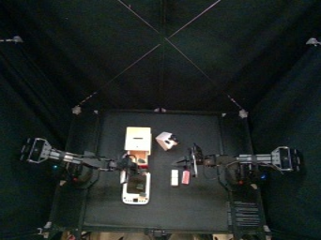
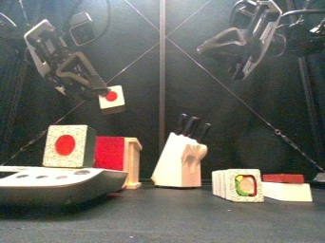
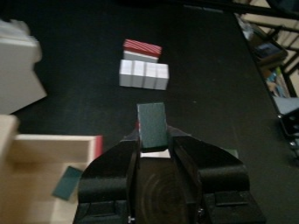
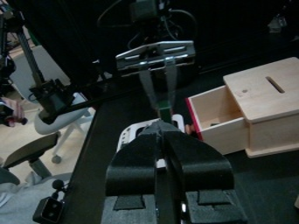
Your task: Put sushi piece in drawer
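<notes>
My left gripper (image 2: 91, 87) is clamped on a dark roll piece (image 3: 152, 127); the sushi piece (image 3: 142, 45) lies crosswise ahead, toward the table's (image 1: 113, 131) front-right corner, nearer my closed right gripper (image 4: 167, 144)

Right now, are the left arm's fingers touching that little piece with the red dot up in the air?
Touching. The left wrist view shows the piece's dark green side pinched between the left fingers; the front view shows it hanging clear above the table.

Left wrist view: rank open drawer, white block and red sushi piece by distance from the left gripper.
From the left gripper:
1. Open drawer, right beside the jaws.
2. White block, farther out on the table.
3. Red sushi piece, just beyond the block.
</notes>
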Action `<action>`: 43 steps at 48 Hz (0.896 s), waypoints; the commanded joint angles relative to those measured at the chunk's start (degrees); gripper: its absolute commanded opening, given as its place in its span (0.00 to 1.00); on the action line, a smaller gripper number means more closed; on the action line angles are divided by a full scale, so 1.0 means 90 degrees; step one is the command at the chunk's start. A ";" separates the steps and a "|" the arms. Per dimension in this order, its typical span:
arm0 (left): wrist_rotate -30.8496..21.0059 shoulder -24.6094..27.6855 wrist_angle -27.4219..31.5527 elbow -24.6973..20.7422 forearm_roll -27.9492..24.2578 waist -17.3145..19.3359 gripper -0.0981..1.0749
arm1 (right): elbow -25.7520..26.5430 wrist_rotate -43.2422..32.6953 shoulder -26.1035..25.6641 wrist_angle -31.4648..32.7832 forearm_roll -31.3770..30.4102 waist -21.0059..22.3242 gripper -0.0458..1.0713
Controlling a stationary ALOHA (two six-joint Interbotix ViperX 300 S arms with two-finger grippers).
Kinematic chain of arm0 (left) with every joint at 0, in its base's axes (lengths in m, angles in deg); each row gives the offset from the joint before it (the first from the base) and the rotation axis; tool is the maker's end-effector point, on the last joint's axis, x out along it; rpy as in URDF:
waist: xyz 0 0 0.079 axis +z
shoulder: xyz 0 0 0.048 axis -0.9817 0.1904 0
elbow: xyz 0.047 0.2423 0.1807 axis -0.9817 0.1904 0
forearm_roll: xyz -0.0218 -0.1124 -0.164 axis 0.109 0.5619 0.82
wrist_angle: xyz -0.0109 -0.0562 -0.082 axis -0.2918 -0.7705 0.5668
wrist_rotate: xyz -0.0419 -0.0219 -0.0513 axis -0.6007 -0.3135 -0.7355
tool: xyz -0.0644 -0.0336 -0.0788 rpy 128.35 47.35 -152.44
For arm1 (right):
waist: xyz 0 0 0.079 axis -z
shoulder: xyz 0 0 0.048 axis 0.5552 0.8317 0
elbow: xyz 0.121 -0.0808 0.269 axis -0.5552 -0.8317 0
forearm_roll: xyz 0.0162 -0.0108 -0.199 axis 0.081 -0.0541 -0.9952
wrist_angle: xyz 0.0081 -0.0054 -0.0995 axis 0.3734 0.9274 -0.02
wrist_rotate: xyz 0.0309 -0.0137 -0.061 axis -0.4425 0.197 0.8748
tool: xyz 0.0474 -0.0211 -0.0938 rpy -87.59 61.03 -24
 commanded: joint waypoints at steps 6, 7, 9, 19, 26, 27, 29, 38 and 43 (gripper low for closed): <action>0.0000 -0.0352 -0.0127 0.0273 -0.0010 0.0762 0.57 | 0.0146 0.0000 0.0010 -0.0049 0.0020 0.0020 0.38; 0.0000 -0.0361 -0.0137 0.0303 -0.0010 0.0830 0.57 | 0.0156 0.0000 0.0020 -0.0049 0.0020 0.0020 0.38; 0.0000 -0.0361 -0.0137 0.0352 -0.0010 0.0967 0.57 | 0.0156 0.0000 0.0029 -0.0049 0.0020 0.0020 0.38; 0.0000 -0.0361 -0.0127 0.0664 -0.0010 0.1387 0.58 | 0.0166 0.0010 0.0059 -0.0049 0.0010 0.0020 0.38; 0.0000 -0.0361 -0.0127 0.0820 -0.0010 0.1406 0.58 | 0.0166 0.0010 0.0059 -0.0049 0.0020 0.0020 0.38; 0.0000 -0.0361 -0.0127 0.0840 -0.0010 0.1406 0.59 | 0.0166 0.0010 0.0059 -0.0049 0.0010 0.0020 0.38; -0.0010 -0.0361 -0.0127 0.0869 -0.0010 0.1406 0.59 | 0.0176 0.0010 0.0059 -0.0049 0.0020 0.0020 0.38; -0.0020 -0.0361 -0.0127 0.0889 0.0010 0.1426 0.66 | 0.0176 0.0010 0.0068 -0.0049 0.0020 0.0020 0.38; -0.0020 -0.0361 -0.0137 0.0879 0.0010 0.1426 0.73 | 0.0176 0.0010 0.0068 -0.0049 0.0010 0.0020 0.38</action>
